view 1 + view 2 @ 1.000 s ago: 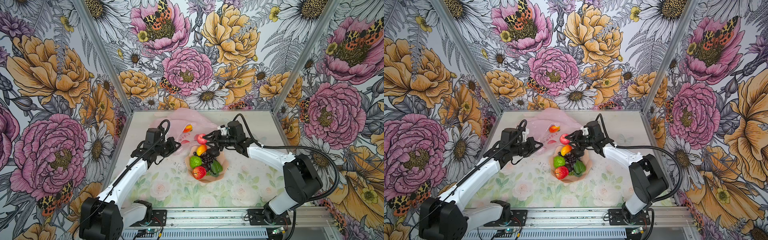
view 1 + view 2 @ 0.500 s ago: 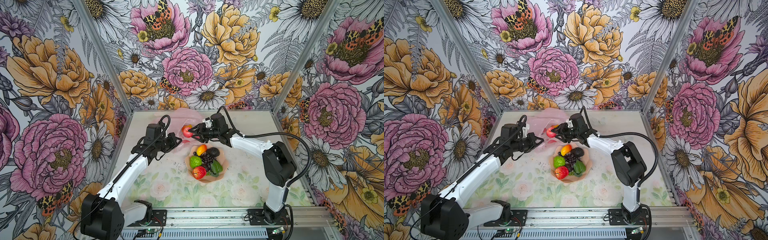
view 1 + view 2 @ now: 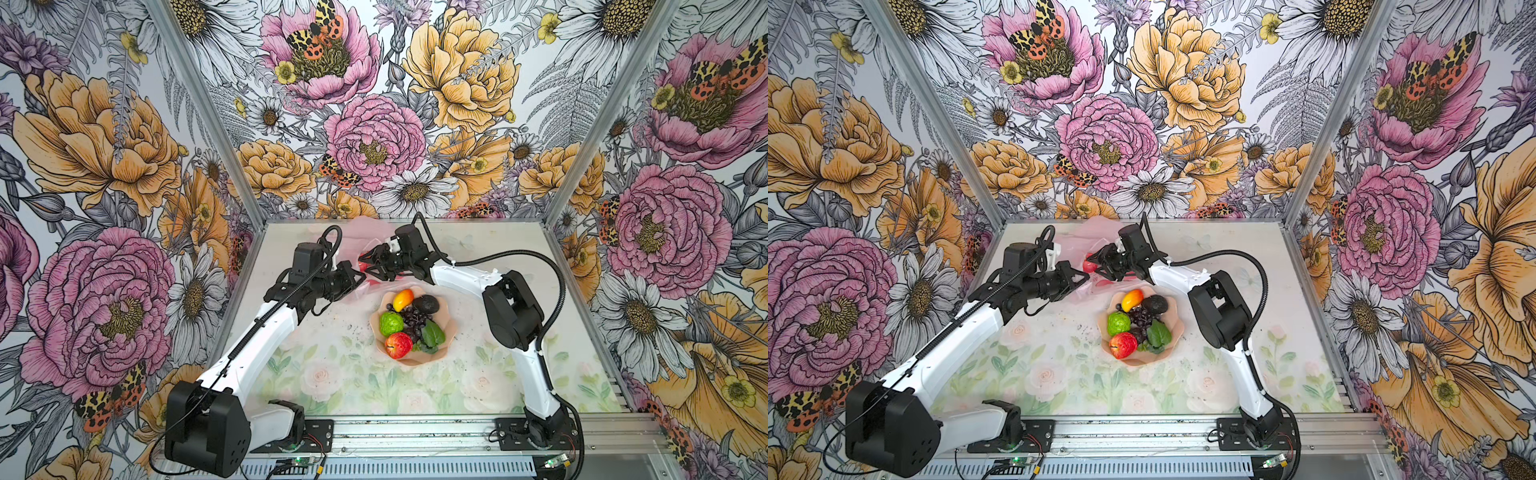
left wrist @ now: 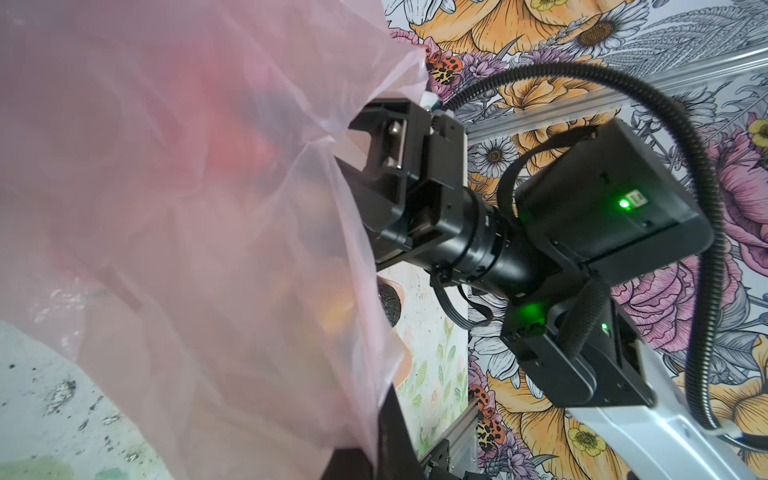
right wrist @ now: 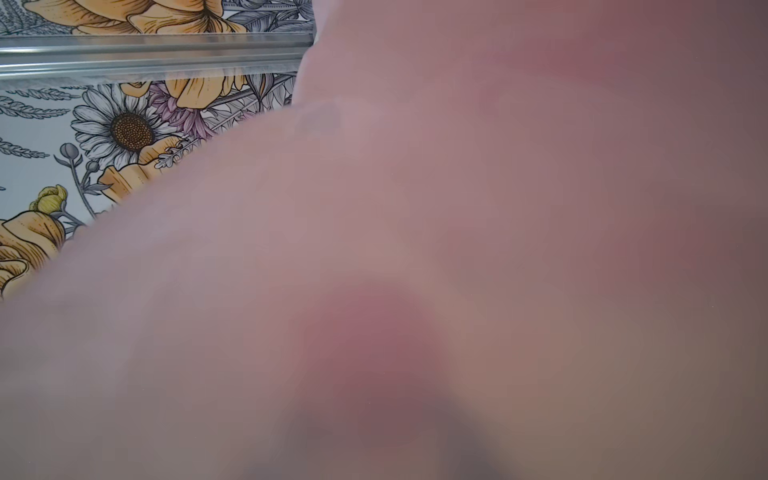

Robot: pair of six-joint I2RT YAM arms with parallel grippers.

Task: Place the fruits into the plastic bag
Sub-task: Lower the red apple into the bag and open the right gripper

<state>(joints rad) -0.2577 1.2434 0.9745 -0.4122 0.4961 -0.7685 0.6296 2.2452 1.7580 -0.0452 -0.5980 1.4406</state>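
Three floral walls [image 3: 374, 137] ring the rose-printed tabletop [image 3: 332, 374]; left gripper [image 3: 1080, 277] pinches plastic bag [image 3: 1088, 235], right gripper [image 3: 1096, 265] clasps red apple [image 3: 1087, 266].

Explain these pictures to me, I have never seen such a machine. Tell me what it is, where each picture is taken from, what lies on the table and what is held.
This is a robot: two arms by a table, each ending in a two-fingered tool. Two pictures come from a camera pair overhead and look nearly alike. The other two come from cameras on the wrists: one shows a thin pink bag and the opposite arm, the other mostly a pink blur. On the table stands a bowl holding a mango, an avocado, a green fruit, grapes and an apple; behind it lies the bag. The left tool is shut on the bag's edge. The right tool, at the bag, grips a second red apple.
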